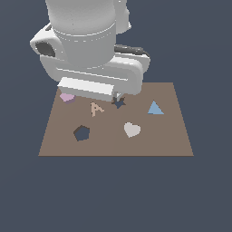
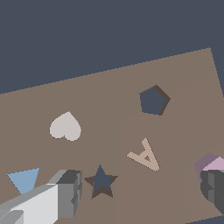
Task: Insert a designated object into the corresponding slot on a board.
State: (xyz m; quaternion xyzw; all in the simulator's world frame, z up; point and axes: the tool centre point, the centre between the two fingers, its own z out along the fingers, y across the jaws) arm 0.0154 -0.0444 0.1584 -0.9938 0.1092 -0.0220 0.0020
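The pale pink pentagon block lies near the board's far corner at the exterior view's left, partly hidden by my hand. In the wrist view the block sits right beside one fingertip, not between the fingers. My gripper is open wide and empty, low over the far part of the brown board; in the exterior view the gripper hangs under the white hand. The dark pentagon slot is nearer the front, toward the top in the wrist view, and it holds nothing.
On the board are a tan letter A, a dark star-shaped hole, a blue triangle and a whitish heart. The star hole lies between my fingers. Dark floor surrounds the board.
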